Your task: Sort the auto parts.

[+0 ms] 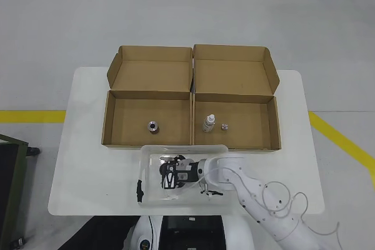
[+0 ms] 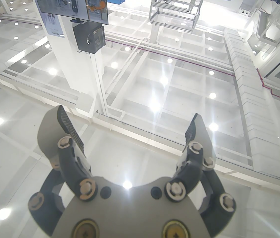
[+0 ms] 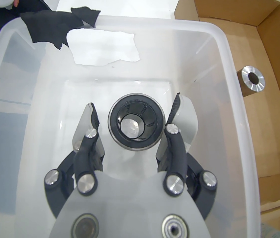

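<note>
Evidently a pick is in hand: the right hand (image 3: 135,101), fingers spread and gripping nothing yet, straddles a black sleeve (image 3: 136,125) standing inside the clear bin (image 3: 225,50). By my judgement, the next move is to close squarely on it. Beyond the bin, one cardboard box (image 1: 112,119) holds a metal cylinder (image 1: 152,126), and the other box (image 1: 272,122) holds a white part (image 1: 209,122) and a small metal piece (image 1: 224,126). The left hand (image 2: 128,112) is wide open and empty.

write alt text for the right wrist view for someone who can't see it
The right end effector hangs open inside a clear plastic bin, its fingers on either side of a black, metal-rimmed sleeve seen end-on on the bin floor. Beside the bin, a silver cylindrical part stands in a cardboard box.
</note>
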You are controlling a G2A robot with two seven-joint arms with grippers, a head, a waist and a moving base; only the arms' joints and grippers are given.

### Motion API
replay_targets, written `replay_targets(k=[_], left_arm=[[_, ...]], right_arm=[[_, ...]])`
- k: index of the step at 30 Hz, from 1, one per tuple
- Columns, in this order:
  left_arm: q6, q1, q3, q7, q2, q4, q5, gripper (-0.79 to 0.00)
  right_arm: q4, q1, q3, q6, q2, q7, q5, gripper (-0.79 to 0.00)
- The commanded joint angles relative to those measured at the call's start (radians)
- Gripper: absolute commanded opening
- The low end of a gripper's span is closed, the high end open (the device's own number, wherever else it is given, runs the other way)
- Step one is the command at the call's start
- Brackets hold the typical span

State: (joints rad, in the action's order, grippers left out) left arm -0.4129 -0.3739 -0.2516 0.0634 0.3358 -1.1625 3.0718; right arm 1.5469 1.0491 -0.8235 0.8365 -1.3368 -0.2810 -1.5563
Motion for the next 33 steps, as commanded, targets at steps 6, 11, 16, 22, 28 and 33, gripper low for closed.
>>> replay_targets(k=[6, 11, 16, 22, 28, 33], left_arm=[[0.000, 0.000, 0.000, 0.000, 0.000, 0.000, 0.000, 0.000], [0.000, 0.000, 0.000, 0.000, 0.000, 0.000, 0.000, 0.000], [0.000, 0.000, 0.000, 0.000, 0.000, 0.000, 0.000, 0.000], [0.000, 0.000, 0.000, 0.000, 0.000, 0.000, 0.000, 0.000], [0.000, 0.000, 0.000, 0.000, 0.000, 0.000, 0.000, 0.000], [0.000, 0.000, 0.000, 0.000, 0.000, 0.000, 0.000, 0.000]], right_arm=[[-0.027, -0.012, 0.007, 0.003, -0.001, 0.017, 0.018, -0.296], [-0.035, -0.018, 0.012, 0.004, -0.001, 0.025, 0.027, -0.533], [-0.040, -0.019, 0.012, 0.008, 0.000, 0.037, 0.048, -0.785], [-0.016, -0.018, -0.008, 0.031, 0.006, 0.043, 0.094, -0.785], [0.045, -0.004, -0.044, 0.053, 0.017, 0.045, 0.157, -0.785], [0.113, 0.013, -0.092, 0.062, 0.028, 0.041, 0.227, -0.785]])
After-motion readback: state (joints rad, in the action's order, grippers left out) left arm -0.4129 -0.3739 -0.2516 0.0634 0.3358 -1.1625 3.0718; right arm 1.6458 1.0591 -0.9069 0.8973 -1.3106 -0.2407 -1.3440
